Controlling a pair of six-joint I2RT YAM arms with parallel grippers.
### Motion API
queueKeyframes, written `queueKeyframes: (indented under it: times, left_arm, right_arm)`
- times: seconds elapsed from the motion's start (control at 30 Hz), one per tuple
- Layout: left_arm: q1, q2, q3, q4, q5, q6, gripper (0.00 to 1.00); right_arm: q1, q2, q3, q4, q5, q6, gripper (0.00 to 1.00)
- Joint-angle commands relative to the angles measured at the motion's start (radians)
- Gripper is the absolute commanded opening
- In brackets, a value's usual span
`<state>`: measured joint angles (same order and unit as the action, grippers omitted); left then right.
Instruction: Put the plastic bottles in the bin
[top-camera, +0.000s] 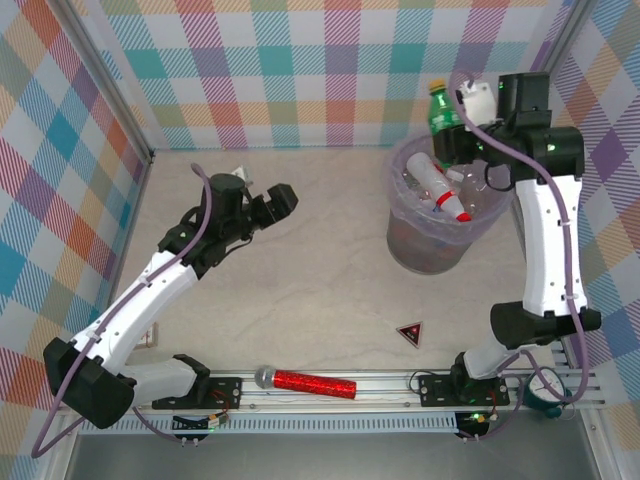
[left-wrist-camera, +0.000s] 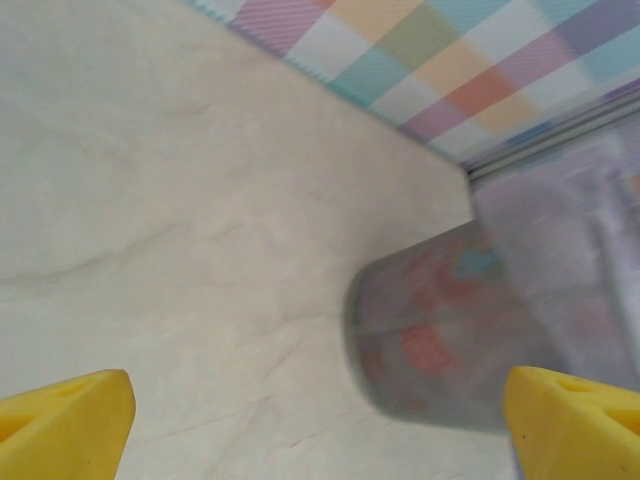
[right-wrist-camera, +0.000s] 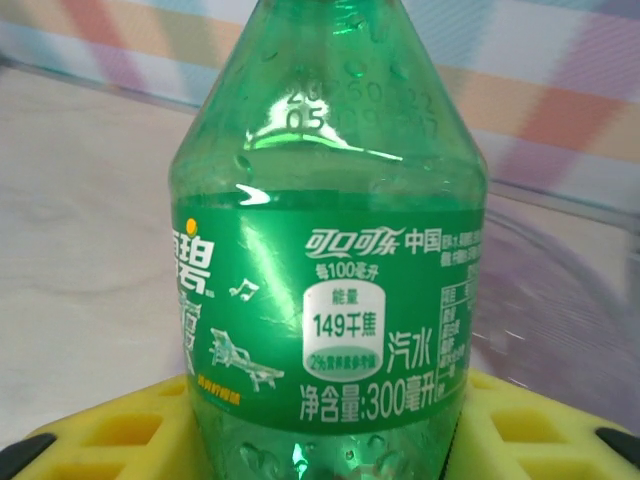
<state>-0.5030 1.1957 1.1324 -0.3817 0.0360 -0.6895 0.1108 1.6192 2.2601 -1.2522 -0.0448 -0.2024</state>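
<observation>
A green plastic bottle (top-camera: 442, 115) with a yellow cap stands upright over the far rim of the bin (top-camera: 425, 250). My right gripper (top-camera: 464, 128) is shut on it. In the right wrist view the green bottle (right-wrist-camera: 330, 250) sits between the yellow fingers (right-wrist-camera: 110, 435), with the bin's lilac rim (right-wrist-camera: 570, 300) behind it. Inside the bin lie clear bottles, one red-capped (top-camera: 447, 190). My left gripper (top-camera: 277, 200) hovers open over bare table left of the bin. The left wrist view shows its yellow fingertips (left-wrist-camera: 65, 425) wide apart, nothing between them, and the bin (left-wrist-camera: 440, 330) blurred ahead.
A red glittery microphone (top-camera: 305, 383) lies along the front rail. A small dark triangle (top-camera: 409, 333) sits on the table in front of the bin. Checkered walls close in the back and both sides.
</observation>
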Motion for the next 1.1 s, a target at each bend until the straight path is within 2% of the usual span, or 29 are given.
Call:
queueKeyframes:
  times: [0.0, 0.17, 0.5, 0.6, 0.73, 0.8, 0.93, 1.07]
  left_arm:
    - [-0.008, -0.035, -0.047, -0.056, -0.016, 0.068, 0.93]
    - [-0.008, -0.068, -0.094, -0.054, -0.035, 0.114, 0.93]
    - [-0.006, -0.093, -0.122, -0.094, -0.054, 0.168, 0.95]
    - [-0.008, -0.083, -0.116, -0.091, -0.044, 0.178, 0.96]
    - [-0.006, -0.063, -0.102, -0.082, -0.034, 0.184, 0.97]
    - [-0.006, -0.051, -0.099, -0.074, -0.022, 0.182, 0.97]
    - [-0.008, -0.029, -0.096, -0.059, -0.001, 0.178, 0.97]
    - [-0.008, -0.04, -0.099, -0.068, -0.008, 0.178, 0.97]
  right_arm:
    - [-0.025, 0.067, 0.036, -0.123, 0.111, -0.114, 0.44]
    - [-0.079, 0.111, 0.01, -0.152, 0.131, -0.099, 0.44]
    - [-0.119, 0.097, -0.178, -0.119, 0.173, -0.055, 0.48]
    - [-0.12, 0.071, -0.187, -0.121, 0.165, -0.048, 0.63]
    - [-0.12, 0.051, -0.098, -0.179, 0.148, -0.029, 0.85]
    - [-0.119, 0.053, -0.05, -0.198, 0.161, -0.014, 0.91]
    - [-0.121, 0.091, -0.003, -0.177, 0.149, -0.01, 0.9]
    - [-0.122, 0.153, 0.03, -0.157, 0.125, 0.014, 0.79]
